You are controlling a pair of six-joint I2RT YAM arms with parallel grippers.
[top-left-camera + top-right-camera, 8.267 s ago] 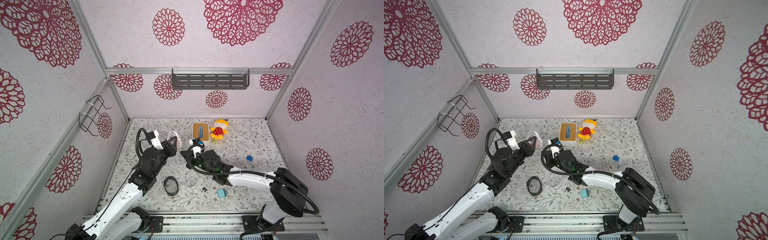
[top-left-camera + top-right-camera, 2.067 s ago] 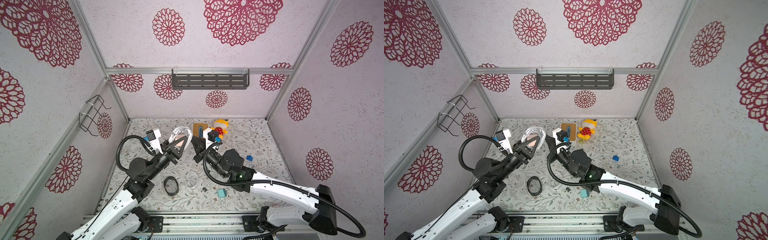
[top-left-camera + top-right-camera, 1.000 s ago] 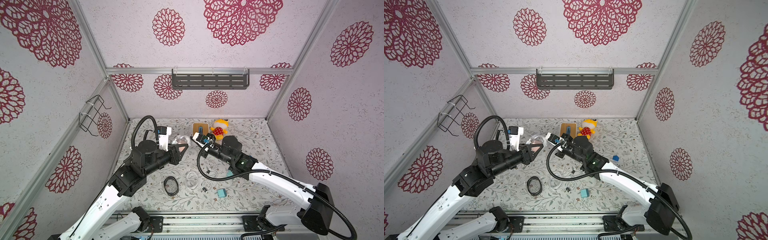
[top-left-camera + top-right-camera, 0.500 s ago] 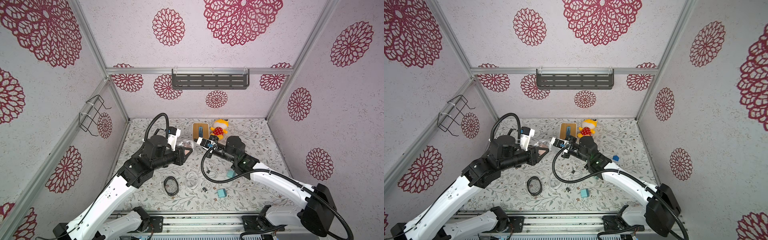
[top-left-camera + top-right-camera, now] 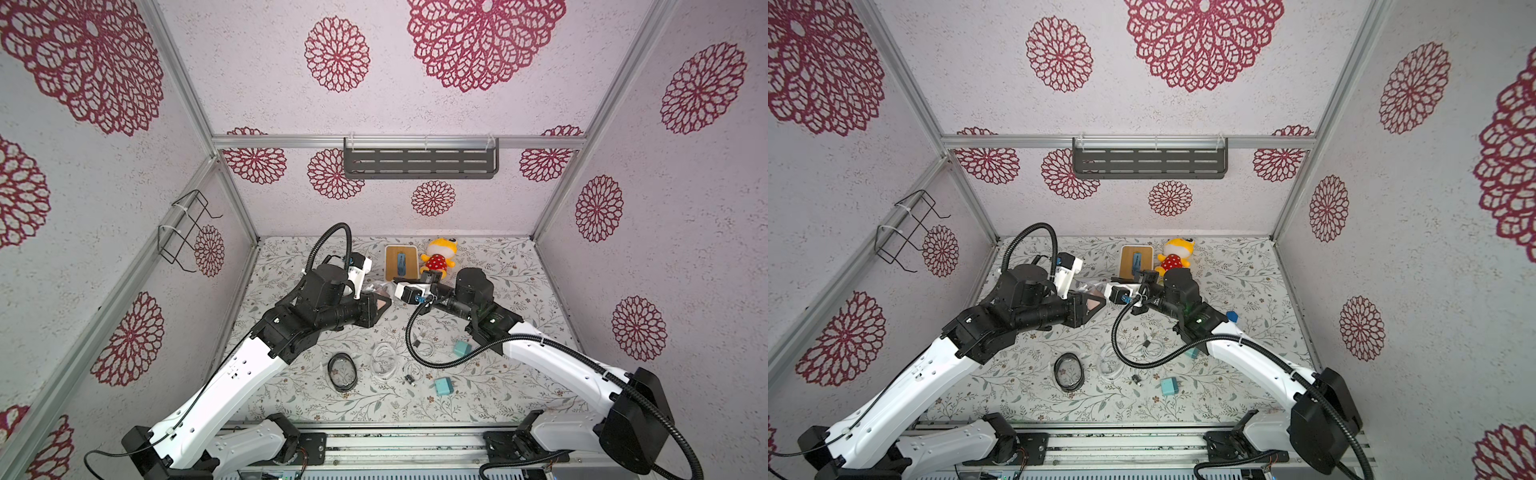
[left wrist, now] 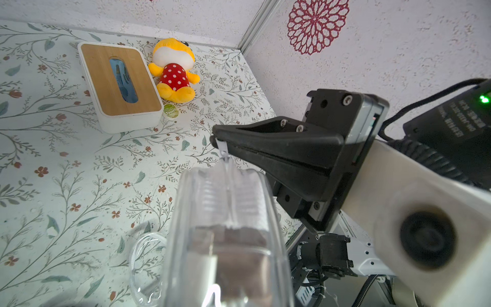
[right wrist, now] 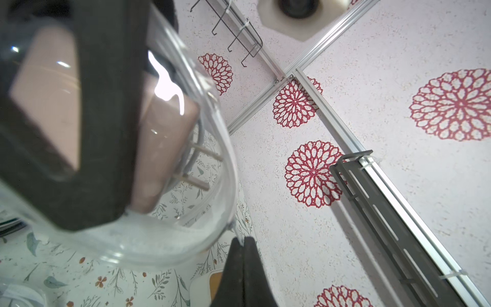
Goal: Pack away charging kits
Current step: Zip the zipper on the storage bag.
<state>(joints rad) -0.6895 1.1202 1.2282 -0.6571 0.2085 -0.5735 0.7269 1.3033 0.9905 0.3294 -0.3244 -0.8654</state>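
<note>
Floral counter [image 5: 519,374] below, patterned walls all round, and both arms meeting above the middle of it. My right claw [image 6: 216,139] is pressed together on the small white zipper pull [image 6: 222,151] of a clear pouch [image 6: 225,212], pinching only that tab so the slider can be drawn along the seam. My left claw [image 5: 380,304] is clamped across the pouch body from the opposite side, holding it off the counter and giving the zipper something to pull against. Inside, the pale pink adapter [image 7: 164,148] sits against the pouch wall with its prongs pointing away from the left claw. Through the curved plastic I can't say whether its cable is in there with it. I judge this to be the closing of the first kit. Further out, the two teal adapters [image 5: 444,386] [image 5: 461,348] and loose white cable coils [image 5: 384,359] lie on the counter near the front, unpacked. The wooden-lidded box [image 5: 401,262] and plush toy [image 5: 440,257] sit at the back, clear of the work.
</note>
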